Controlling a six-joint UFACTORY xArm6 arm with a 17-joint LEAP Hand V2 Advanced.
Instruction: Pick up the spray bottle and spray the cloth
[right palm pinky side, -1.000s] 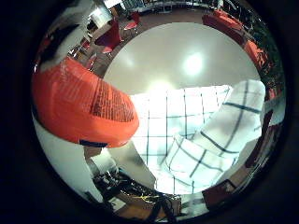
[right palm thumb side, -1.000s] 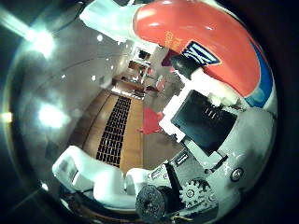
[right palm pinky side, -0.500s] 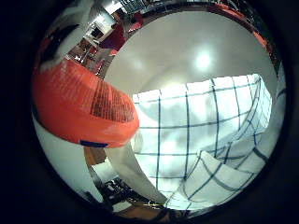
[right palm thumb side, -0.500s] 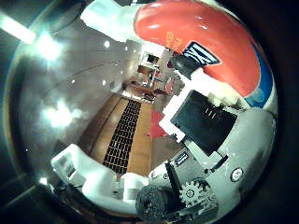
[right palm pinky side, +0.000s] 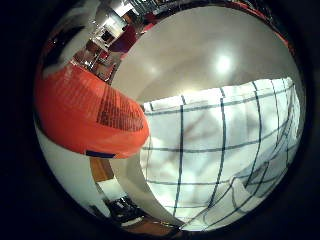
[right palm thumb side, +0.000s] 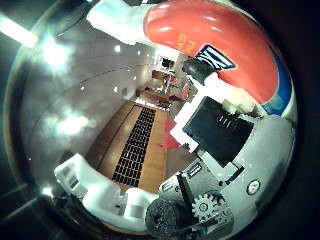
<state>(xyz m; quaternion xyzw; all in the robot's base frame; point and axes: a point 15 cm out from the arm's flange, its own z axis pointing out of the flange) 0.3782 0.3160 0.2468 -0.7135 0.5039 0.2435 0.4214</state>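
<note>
One orange spray bottle sits tight against the palm, and the hand is clamped on it: in the thumb-side view a white and black finger wraps across the orange body, with another white part lying over its upper end. The bottle's nozzle and trigger do not show in either view, so where the spray points cannot be told. The checked cloth, white with dark lines, lies spread on the pale round bench and fills much of the little-finger-side view, so the palm looks to be close above it.

To do the spraying well, the hand probably needs to keep its hold firm on the body while one finger works the trigger, and to aim at the flat middle of the cloth rather than the rumpled, folded corner.

As for edges, the cloth's far hem lies well inside the bench, with bare bench beyond it, while its folded corner reaches near the bench rim. Past that rim the wooden floor shows. No other thing stands on the visible bench, so there seems ample room to shift over the cloth.
</note>
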